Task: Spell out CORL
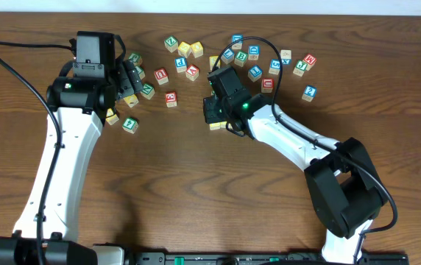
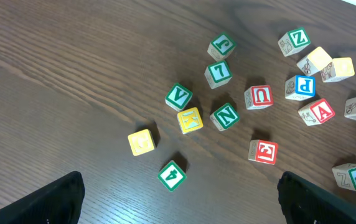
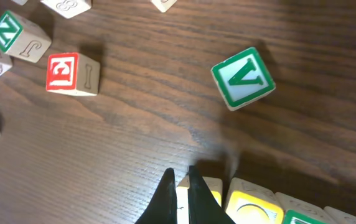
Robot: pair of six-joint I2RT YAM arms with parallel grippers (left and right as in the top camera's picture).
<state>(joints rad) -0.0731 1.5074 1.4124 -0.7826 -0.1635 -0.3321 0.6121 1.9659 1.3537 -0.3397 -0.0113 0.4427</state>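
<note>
At the left, the left gripper [image 1: 126, 78] is hovering over the dark brown wooden table [image 1: 196, 184] with its jaws spread wide and nothing between them. Its own camera is looking down on small wooden letter cubes lying loose: a green-printed V cube [image 2: 178, 97], a yellow-faced K cube [image 2: 190, 119], a green-printed N cube [image 2: 224, 116], a red-printed U cube [image 2: 258, 96] and a red-printed E cube [image 2: 262, 152]. None of these letters is serving the word.

Across the middle and top of the table, the main scatter of wooden letter cubes [image 1: 255, 62] is lying unsorted. From overhead it cannot be told where the C, O, R and L are sitting.

To the right of centre, the right gripper [image 3: 179, 179] is pointing down at the table with its fingers drawn almost together. Only a sliver is showing between them, and no cube appears to be held. Just beside its tips, a short row of four cubes, two yellow, then a green-edged one and another, is lying side by side at the bottom edge of the wrist view. It may be the word, but the faces are cut off and unreadable.

Judging by this, no finished CORL is readable anywhere, but most of the spelling, perhaps all of it, seems to be done.
</note>
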